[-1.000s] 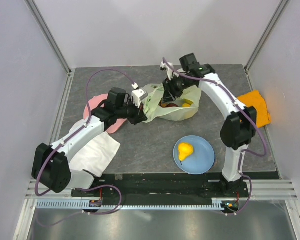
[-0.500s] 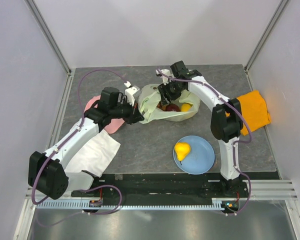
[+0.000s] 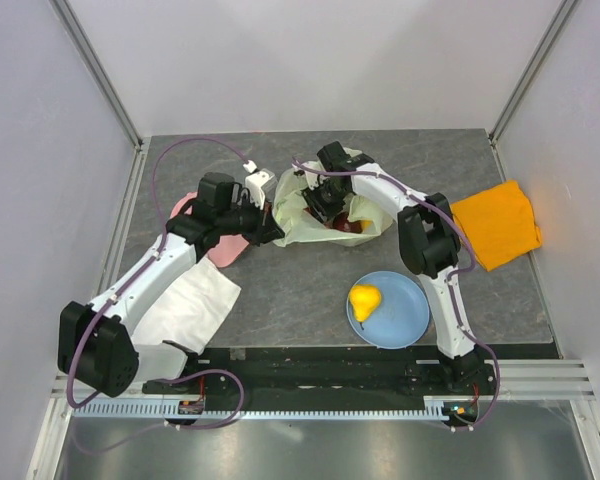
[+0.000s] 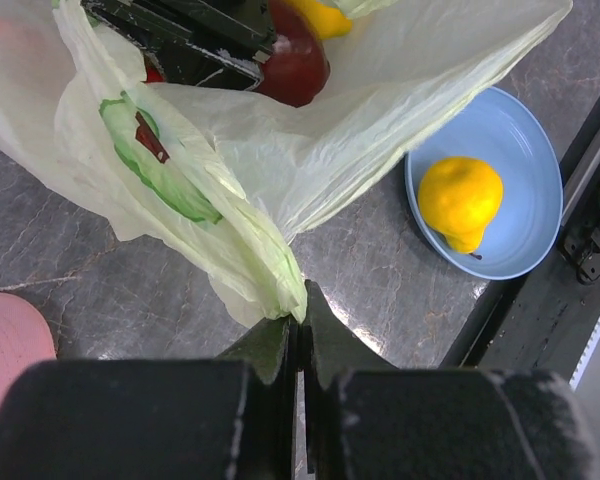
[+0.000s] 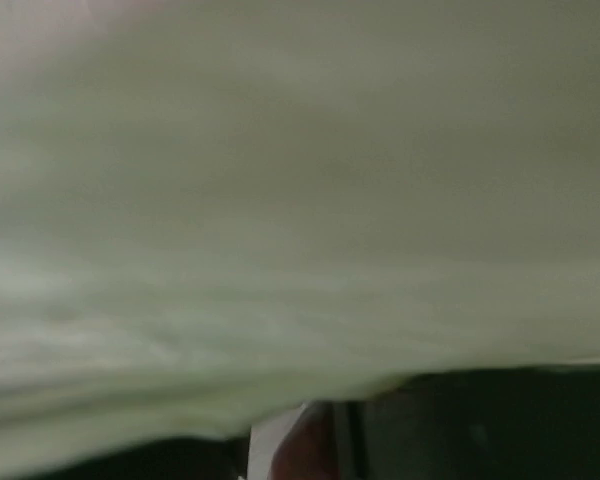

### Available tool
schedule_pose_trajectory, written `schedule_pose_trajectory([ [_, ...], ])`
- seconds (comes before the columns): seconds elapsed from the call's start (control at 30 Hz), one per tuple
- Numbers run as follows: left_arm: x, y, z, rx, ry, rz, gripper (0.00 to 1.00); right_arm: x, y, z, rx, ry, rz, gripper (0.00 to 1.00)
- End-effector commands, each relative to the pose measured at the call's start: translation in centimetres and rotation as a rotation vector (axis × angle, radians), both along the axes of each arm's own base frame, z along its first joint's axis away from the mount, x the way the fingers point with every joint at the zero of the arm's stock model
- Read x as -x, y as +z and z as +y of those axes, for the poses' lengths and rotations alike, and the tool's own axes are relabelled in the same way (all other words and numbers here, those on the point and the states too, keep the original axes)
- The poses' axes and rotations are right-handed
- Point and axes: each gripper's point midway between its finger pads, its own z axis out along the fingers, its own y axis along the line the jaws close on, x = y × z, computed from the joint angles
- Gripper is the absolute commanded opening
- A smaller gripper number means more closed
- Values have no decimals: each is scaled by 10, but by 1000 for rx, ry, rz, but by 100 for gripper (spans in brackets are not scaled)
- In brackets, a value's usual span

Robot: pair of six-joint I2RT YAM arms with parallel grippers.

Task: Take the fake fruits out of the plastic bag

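Observation:
The pale yellow-green plastic bag [image 3: 302,203] lies at the table's middle back, its mouth held open. My left gripper [image 3: 271,230] is shut on the bag's edge [image 4: 270,270]. My right gripper [image 3: 325,207] reaches inside the bag, where its black fingers [image 4: 195,40] lie against a dark red fruit [image 4: 298,65]. A yellow fruit [image 4: 320,15] sits beyond that. In the right wrist view, bag film [image 5: 300,200] covers nearly everything, with a reddish patch [image 5: 315,450] at the bottom; the dark jaws show along the bottom edge. A yellow pear [image 3: 365,299] lies on the light-blue plate [image 3: 405,315].
An orange cloth [image 3: 495,225] lies at the right. A pink cloth [image 3: 187,209] lies under my left arm, and a white folded cloth [image 3: 195,305] lies at the near left. The plate stands near the front edge.
My right gripper has moved left and down, deeper into the bag's mouth. My left gripper has kept its hold on the bag's edge and shifted slightly left.

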Motion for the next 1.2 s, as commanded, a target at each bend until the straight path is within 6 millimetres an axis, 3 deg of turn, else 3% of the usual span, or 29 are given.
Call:
schedule_pose_trajectory([
  [0.0,-10,16,-3,33,16,-30,2,-15,37,5,-29,5,-91,32],
  [0.13,-18,19,-4,37,26,-54,2,3,91,-8,-45,59,-145,23],
  [0.23,-28,22,-4,32,46,-79,2,24,118,-21,-31,116,-165,18],
  [0.33,-38,25,-4,27,62,-104,1,40,132,-40,16,135,-194,17],
  [0.6,-65,39,-6,57,126,-125,2,62,136,-98,233,198,-301,17],
  [0.73,-75,47,-9,73,140,-134,2,69,158,-123,306,204,-395,17],
  [0.93,-78,42,-12,78,127,-118,2,77,230,-134,235,104,-626,14],
  [0.97,-78,41,-12,79,128,-114,2,82,260,-128,146,91,-715,13],
  [1.03,-77,41,-14,88,121,-107,2,94,281,-118,16,108,-776,13],
  [1.07,-78,40,-15,89,121,-102,1,105,308,-112,-68,126,-861,13],
  [1.13,-78,43,-18,103,112,-97,2,120,321,-101,-172,144,-860,12],
  [1.17,-79,44,-19,106,107,-97,2,129,317,-101,-177,157,-820,11],
])
